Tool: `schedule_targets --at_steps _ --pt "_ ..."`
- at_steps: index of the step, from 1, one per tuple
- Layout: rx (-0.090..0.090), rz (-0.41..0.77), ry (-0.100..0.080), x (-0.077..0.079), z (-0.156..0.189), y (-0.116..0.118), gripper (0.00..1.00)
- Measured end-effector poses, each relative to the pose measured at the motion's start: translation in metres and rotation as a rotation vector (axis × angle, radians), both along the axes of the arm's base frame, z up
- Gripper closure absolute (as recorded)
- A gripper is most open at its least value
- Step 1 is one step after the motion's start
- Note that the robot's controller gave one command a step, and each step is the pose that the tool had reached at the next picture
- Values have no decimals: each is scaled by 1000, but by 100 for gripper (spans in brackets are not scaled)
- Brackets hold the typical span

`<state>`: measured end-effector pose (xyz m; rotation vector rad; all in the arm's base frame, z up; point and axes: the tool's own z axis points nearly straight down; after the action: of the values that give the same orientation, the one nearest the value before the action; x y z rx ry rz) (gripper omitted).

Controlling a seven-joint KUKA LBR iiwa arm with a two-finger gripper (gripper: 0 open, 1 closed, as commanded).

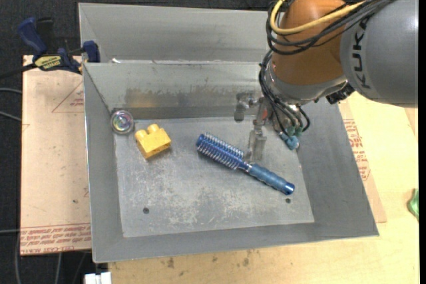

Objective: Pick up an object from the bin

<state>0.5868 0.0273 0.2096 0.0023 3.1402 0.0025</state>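
The claw point(255, 145) hangs low in the right half of the bin point(200, 206), its tip right at the blue hairbrush point(234, 159). I cannot tell from this angle whether it is open or shut, and nothing shows in its hold. The brush lies directly beneath it, the tip sitting about where the bristled head meets the handle (touching or just clear, I cannot say). Its long axis runs on a slant, bristles toward the upper left and handle toward the lower right of the view, so I judge a grasp would have to close across that slant rather than along it. Well apart to the left lie a yellow toy block point(153, 142) and a small shiny round thing point(122, 121).
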Motion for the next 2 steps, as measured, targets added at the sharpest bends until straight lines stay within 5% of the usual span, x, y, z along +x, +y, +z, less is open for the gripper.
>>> schedule_targets --at_steps 1,2 --pt "-1 41 1 -51 28 -4 0" --pt "1 73 -9 -18 -127 -4 0"
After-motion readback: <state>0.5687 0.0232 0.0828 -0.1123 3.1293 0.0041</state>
